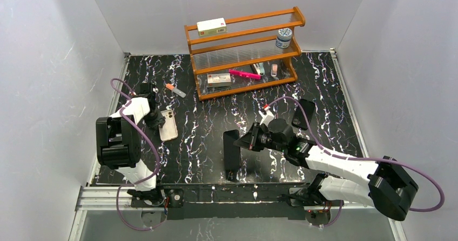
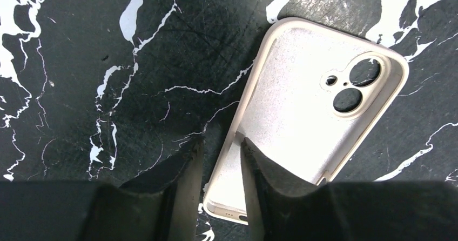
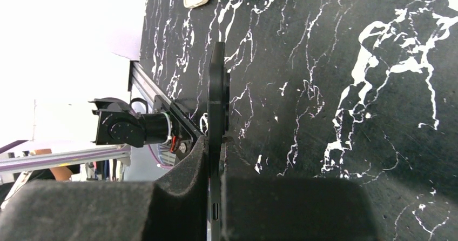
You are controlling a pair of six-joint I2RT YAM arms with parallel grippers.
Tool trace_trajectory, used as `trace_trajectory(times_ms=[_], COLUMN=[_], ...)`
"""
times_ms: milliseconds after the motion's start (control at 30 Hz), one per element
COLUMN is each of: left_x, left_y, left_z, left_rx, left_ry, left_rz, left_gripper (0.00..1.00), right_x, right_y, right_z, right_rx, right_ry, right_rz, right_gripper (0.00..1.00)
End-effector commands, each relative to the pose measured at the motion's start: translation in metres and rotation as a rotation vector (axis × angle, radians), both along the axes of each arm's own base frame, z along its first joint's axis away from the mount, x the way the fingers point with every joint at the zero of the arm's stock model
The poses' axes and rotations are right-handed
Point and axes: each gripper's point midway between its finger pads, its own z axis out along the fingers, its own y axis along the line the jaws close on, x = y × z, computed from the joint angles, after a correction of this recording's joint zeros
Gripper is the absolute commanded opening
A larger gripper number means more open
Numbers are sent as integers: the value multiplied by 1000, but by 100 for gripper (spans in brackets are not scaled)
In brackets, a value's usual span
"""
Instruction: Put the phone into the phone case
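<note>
Right gripper (image 3: 215,160): fingers clamped flat on the phone, which is held on edge with its thin side toward the wrist camera.
Phone position: mid-table (image 1: 205,116), near the front edge. Contact with the surface cannot be told. Bare marble lies to its left and beyond.
Another black item: lying flat beyond the right wrist, apart from the phone.
Left gripper (image 2: 221,144): fingers narrowly parted, straddling one long rim of a cream case (image 2: 302,116), with one pad inside the shell.
Cream case: open side up, near the table's left edge.
Wooden rack (image 1: 298,18): at the back edge, well apart from both grippers.
</note>
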Motion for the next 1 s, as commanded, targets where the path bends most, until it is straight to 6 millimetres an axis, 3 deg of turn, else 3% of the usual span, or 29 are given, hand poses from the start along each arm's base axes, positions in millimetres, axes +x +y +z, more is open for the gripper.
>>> trace_trajectory(times_ms=[0, 233, 533, 767, 967], left_x=[-6, -9, -15, -26, -45], left_y=[-6, -17, -62, -132, -198], left_z=[-7, -6, 15, 36, 39], left_rx=[-37, -94, -247, -254, -292], left_ry=[22, 15, -67, -126, -176], left_rz=[-20, -53, -162, -328, -411], left_gripper=[24, 0, 0, 0, 0], right_x=[12, 15, 13, 14, 17], right_y=[5, 2, -6, -23, -43], right_z=[39, 43, 43, 46, 47], right_rx=[73, 60, 16, -35, -82], right_ry=[-78, -84, -63, -74, -77], right_rz=[-26, -50, -63, -115, -189], right_gripper=[1, 1, 1, 1, 1])
